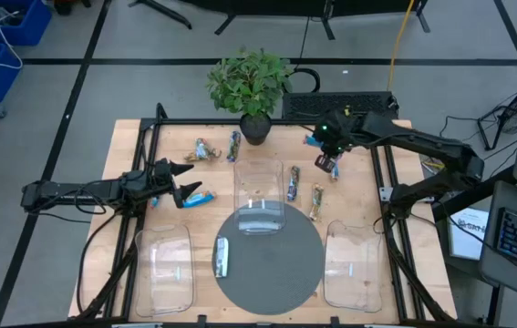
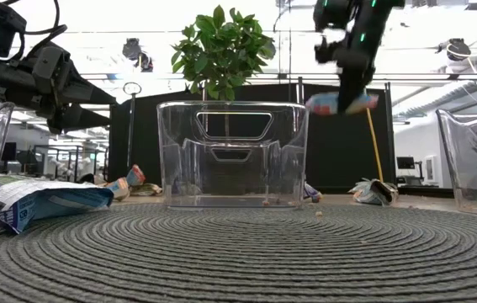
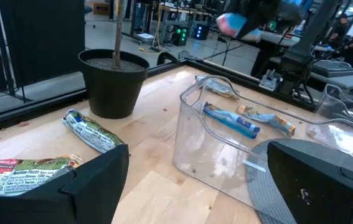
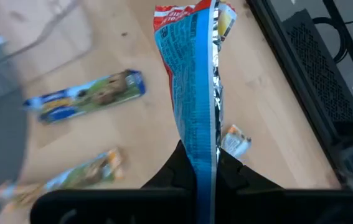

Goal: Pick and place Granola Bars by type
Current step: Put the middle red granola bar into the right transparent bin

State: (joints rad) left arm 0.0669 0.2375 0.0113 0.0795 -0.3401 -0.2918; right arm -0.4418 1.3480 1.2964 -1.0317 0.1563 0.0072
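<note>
Nearest the low camera a blue-and-white foil granola bar (image 2: 40, 204) lies on the round grey woven mat (image 2: 246, 252), while overhead the right gripper (image 1: 327, 164), near the bench's far right corner, pinches a blue-and-red wrapped bar (image 4: 196, 93) hanging lengthwise, and the left gripper (image 1: 181, 182) waits wide open by the left edge.

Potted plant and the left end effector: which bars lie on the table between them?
In the high view, two bars: a brown-gold bar and a blue bar, between the potted plant and the open left end effector.
</note>
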